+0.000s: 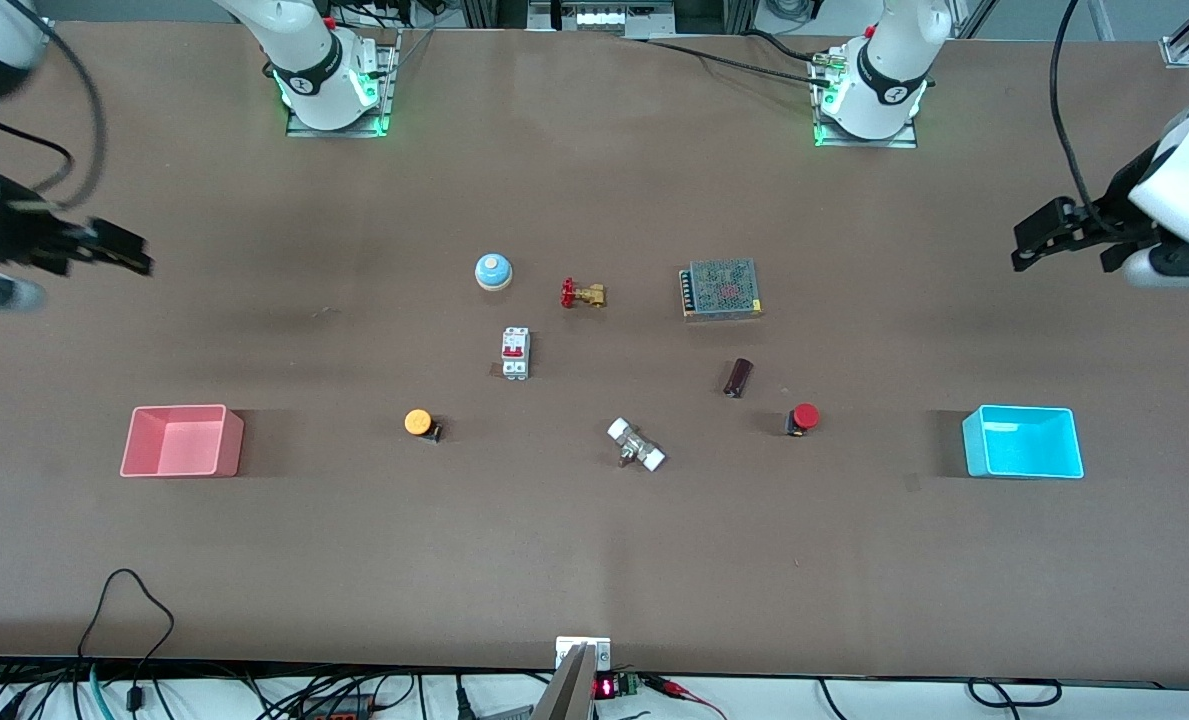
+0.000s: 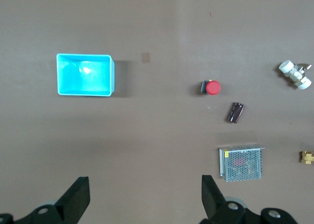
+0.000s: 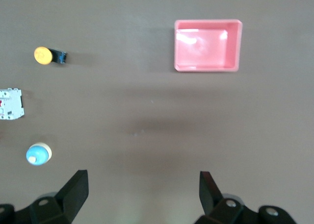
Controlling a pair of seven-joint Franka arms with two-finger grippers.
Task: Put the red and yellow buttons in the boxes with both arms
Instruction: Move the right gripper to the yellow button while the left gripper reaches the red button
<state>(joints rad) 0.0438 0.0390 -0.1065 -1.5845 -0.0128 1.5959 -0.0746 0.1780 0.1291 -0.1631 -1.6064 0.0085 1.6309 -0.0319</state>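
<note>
At the table's ends, both tools (image 2: 142,199) (image 3: 142,197) hang open (wrists cropped).

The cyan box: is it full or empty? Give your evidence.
Empty. The cyan box shows only its bare floor; the red button lies outside on the table.

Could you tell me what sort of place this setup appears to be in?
Probably a robotics lab: two Franka arms bolted to a brown table, the left gripper and right gripper both open, and industrial parts like a power supply and circuit breaker.
</note>
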